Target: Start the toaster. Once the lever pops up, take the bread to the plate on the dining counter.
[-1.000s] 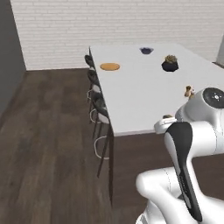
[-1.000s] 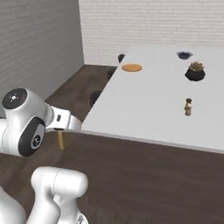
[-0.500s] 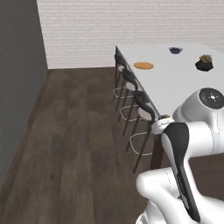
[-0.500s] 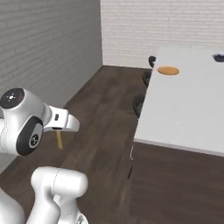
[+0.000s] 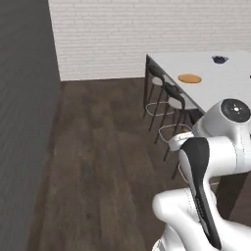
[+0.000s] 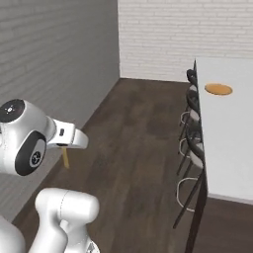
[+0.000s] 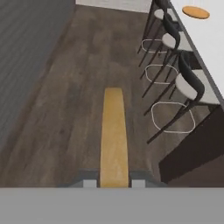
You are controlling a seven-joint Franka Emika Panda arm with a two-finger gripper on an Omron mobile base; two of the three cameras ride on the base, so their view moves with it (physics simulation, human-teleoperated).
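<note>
My gripper [image 7: 113, 183] is shut on the bread [image 7: 113, 135], a tan slice seen edge-on and pointing out over the dark wood floor. From the right base view the bread [image 6: 65, 157] hangs below the white hand, to the right of the forearm. The orange plate [image 7: 195, 12] lies on the white dining counter [image 7: 209, 37], far ahead and to the right. The base views show the plate [image 5: 189, 78] [image 6: 218, 89] near the counter's [image 5: 220, 73] [image 6: 227, 138] far end. The toaster is out of view.
Dark bar stools [image 7: 186, 87] [image 5: 169, 100] [image 6: 193, 143] line the counter's near side, between me and the plate. A grey wall [image 5: 24, 122] runs along the left and a white brick wall [image 6: 173, 34] closes the far end. A small dark bowl [image 5: 219, 59] sits further along the counter.
The whole picture has shifted: the base has moved, so the counter now lies off to the right and open floor is ahead. The arm holds its pose with the bread.
</note>
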